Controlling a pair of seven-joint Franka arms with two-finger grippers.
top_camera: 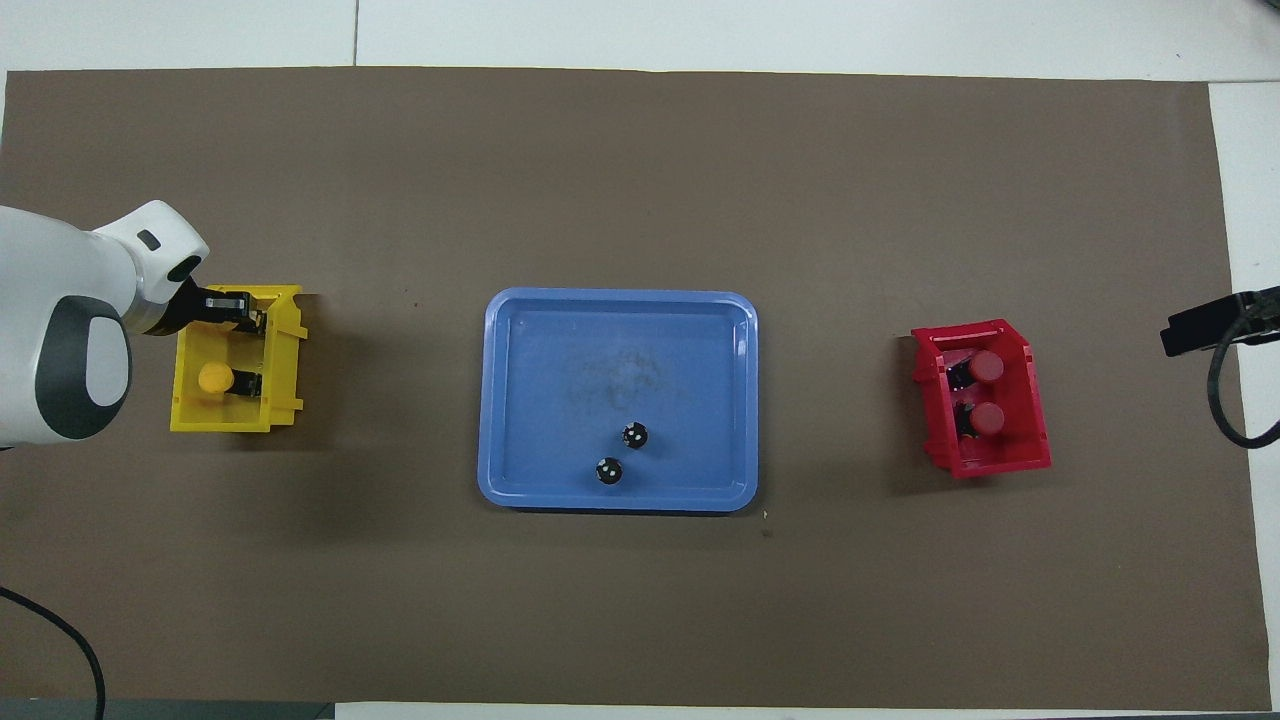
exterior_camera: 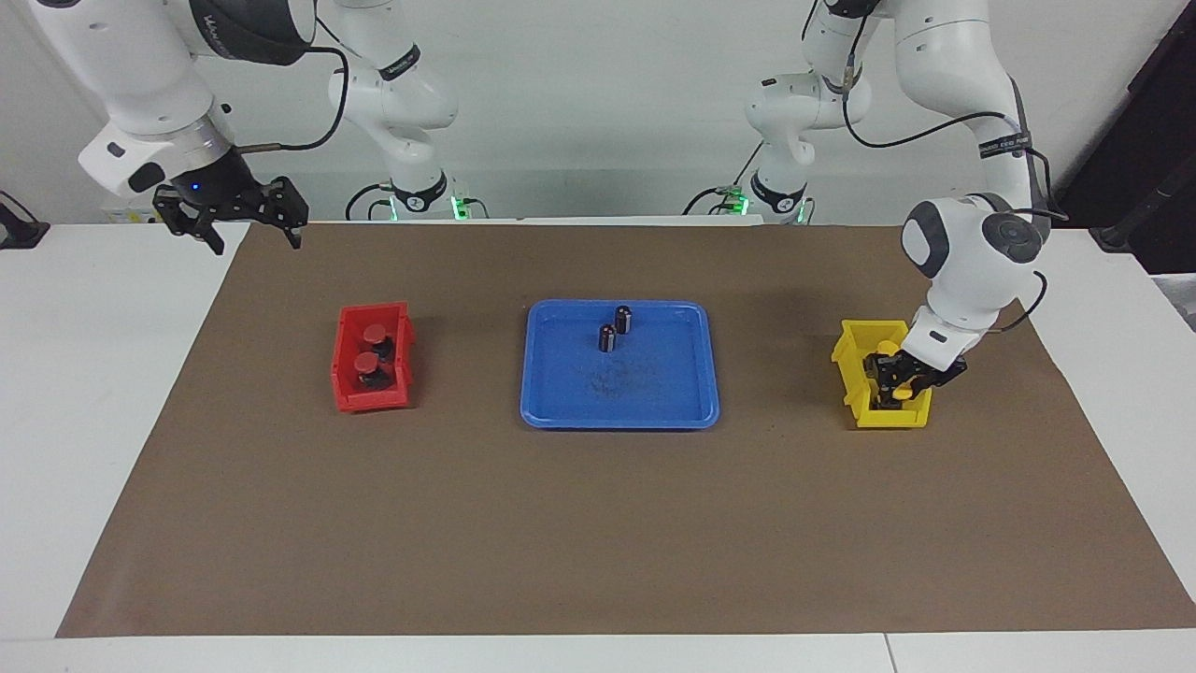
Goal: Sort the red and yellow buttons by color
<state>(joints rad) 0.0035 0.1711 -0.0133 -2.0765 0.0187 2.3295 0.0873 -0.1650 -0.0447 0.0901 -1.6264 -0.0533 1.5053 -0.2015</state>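
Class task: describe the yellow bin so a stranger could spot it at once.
Start at the blue tray in the middle of the brown mat. Go toward the left arm's end of the table to the yellow bin, where the left gripper reaches in. The only other bin is red.

You are looking at a white table (exterior_camera: 84, 393) that is carrying a brown paper mat (exterior_camera: 598, 523) across most of its top. A blue tray (exterior_camera: 561, 402) is sitting on the mat's middle, a red bin (exterior_camera: 348, 397) is resting toward the right arm's end, and a yellow bin (exterior_camera: 852, 393) toward the left arm's end.
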